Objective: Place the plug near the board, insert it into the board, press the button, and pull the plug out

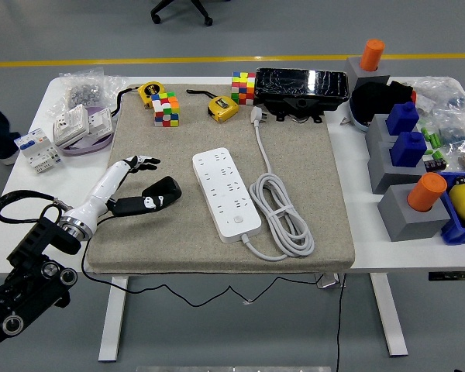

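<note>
White table [387, 256] w/ beige mat [139, 232] covering most of it; clutter along far edge and both sides.

White power strip [226, 195] = the board, lying mid-mat, long axis running from far-left toward near-right, roughly along mat depth. Several socket rows visible on top, round button [238, 220] near its near end. Grey-white cable [281, 213] leaving near end, coiled in loops just right of strip, then running straight up toward mat's far edge.

Plug [256, 115] at end of that cable, near far edge of mat, centre-right, well apart from strip's sockets. Small, white, prong detail too small to tell.

Left hand [133, 165] over left part of mat, white forearm shell, dark fingers spread and relaxed, grasping nothing. Black device [156, 194] w/ white marks lying just beside the wrist, not gripped.

Key relation: plug lies far-right of left hand, across the strip, toward far edge. Only arm in view, so nearest by default; right hand not visible. Likely reach needed over or behind strip's far end; task looks unstarted, plug untouched.
</note>
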Controlling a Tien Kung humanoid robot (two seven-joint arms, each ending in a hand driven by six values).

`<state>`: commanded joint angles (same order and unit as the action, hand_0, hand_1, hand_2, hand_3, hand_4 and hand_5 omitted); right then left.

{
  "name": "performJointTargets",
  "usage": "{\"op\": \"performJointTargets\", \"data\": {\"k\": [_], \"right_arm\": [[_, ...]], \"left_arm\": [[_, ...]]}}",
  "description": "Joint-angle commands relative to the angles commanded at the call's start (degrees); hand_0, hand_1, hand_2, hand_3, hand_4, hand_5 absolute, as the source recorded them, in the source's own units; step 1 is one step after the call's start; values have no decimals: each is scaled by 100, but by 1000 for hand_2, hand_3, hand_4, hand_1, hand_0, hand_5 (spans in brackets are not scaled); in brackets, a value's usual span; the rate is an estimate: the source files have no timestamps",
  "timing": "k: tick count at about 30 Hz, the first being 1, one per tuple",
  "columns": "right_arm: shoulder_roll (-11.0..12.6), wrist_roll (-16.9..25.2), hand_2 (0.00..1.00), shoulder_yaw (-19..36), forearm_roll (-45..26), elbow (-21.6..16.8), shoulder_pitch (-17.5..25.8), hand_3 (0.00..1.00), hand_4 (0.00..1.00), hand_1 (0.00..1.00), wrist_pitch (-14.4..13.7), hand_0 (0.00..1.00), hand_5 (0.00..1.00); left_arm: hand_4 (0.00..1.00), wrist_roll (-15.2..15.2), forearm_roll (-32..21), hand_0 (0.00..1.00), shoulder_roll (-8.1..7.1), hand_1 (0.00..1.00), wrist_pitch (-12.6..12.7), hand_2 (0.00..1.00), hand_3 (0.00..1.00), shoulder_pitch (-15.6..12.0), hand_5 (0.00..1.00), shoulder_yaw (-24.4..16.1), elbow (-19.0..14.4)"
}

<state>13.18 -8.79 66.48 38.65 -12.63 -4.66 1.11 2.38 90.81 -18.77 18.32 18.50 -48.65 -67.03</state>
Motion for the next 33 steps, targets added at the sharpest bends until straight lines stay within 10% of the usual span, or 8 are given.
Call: {"op": "performJointTargets", "data": {"k": [18,19,30,31,33], "right_arm": [[18,-6,623,-104,-47,-39,-16,548,889,635,-5,578,420],[18,-6,621,-111,-50,-41,-14,548,889,635,-5,578,420],[19,-2,621,-123,-44,-72,-29,548,889,635,-5,577,420],[20,-2,621,-122,-37,-78,-32,548,889,636,-6,576,420],[22,-1,621,-117,-36,-82,-36,548,889,636,-9,576,420]], "left_arm": [[949,-207,250,662,401,656,306,597,697,364,237,305,750],[865,-237,238,583,413,553,322,526,580,375,81,317,776],[815,-350,175,460,527,466,524,515,563,521,43,407,991],[666,-364,184,355,533,391,567,486,557,530,2,411,997],[666,-407,204,355,539,391,592,486,557,540,2,414,996]]}}
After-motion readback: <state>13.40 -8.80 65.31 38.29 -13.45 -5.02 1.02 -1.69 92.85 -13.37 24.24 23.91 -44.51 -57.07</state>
